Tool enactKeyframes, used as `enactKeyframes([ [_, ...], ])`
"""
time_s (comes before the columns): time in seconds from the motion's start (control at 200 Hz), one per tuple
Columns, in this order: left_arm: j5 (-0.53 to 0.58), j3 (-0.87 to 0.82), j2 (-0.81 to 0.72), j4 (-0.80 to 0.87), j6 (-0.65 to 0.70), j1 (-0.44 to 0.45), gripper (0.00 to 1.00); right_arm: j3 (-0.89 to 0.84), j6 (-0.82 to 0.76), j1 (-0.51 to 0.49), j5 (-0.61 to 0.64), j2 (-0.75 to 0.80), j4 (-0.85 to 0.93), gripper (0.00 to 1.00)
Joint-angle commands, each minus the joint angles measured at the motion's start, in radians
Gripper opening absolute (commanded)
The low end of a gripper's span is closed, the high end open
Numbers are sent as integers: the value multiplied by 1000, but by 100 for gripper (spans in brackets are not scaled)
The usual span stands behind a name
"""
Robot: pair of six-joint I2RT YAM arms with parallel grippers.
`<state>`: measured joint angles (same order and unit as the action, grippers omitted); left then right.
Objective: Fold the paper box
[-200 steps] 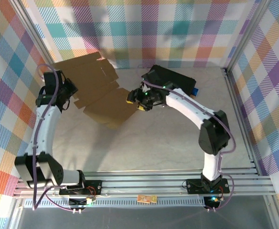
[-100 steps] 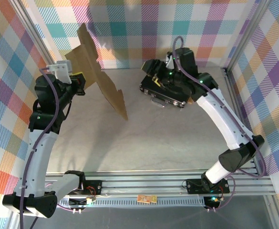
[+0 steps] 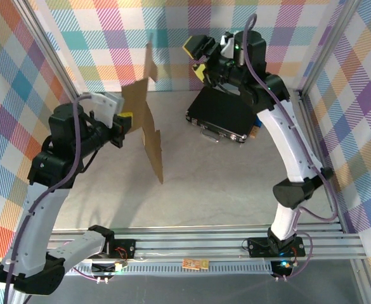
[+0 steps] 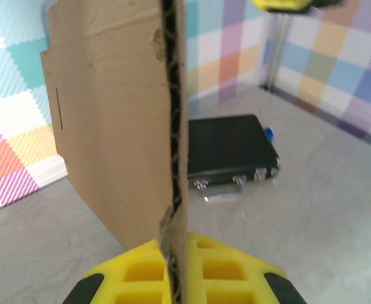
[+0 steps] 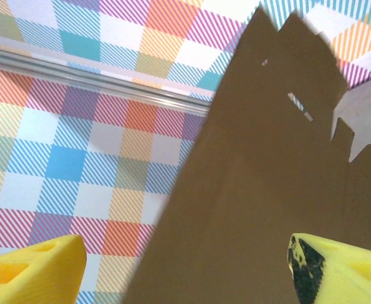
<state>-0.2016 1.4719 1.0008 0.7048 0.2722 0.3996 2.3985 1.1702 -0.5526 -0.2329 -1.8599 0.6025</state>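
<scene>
My left claw (image 4: 175, 269) clamps the upright cardboard sheet (image 4: 109, 126) by one edge; my right claw (image 3: 202, 56) hangs open. Risk: this one-edge grip lets the sheet swing or slip.

The paper box (image 3: 152, 142), an unfolded brown cardboard sheet, stands upright.

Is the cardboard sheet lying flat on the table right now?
No, the paper box stands upright on edge, clamped between the jaws of the left gripper.
</scene>
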Motion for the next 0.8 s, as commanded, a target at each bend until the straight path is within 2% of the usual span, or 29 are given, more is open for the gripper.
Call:
enactKeyframes([
  [0.0,114,11,-11,127,100,77,0,53,28,1,-87,-59,96,83],
  [0.185,203,-43,-40,111,110,133,0,37,59,12,-176,-114,212,79],
  [0.385,241,-50,-42,122,128,166,0,29,75,34,-211,-143,116,70],
  [0.49,253,-53,-48,128,136,171,0,64,106,37,-259,-185,73,70],
  [0.65,255,-59,-56,134,137,173,0,111,93,30,-354,-233,-7,78],
  [0.795,259,-64,-62,136,140,173,0,123,92,28,-405,-271,-12,75],
])
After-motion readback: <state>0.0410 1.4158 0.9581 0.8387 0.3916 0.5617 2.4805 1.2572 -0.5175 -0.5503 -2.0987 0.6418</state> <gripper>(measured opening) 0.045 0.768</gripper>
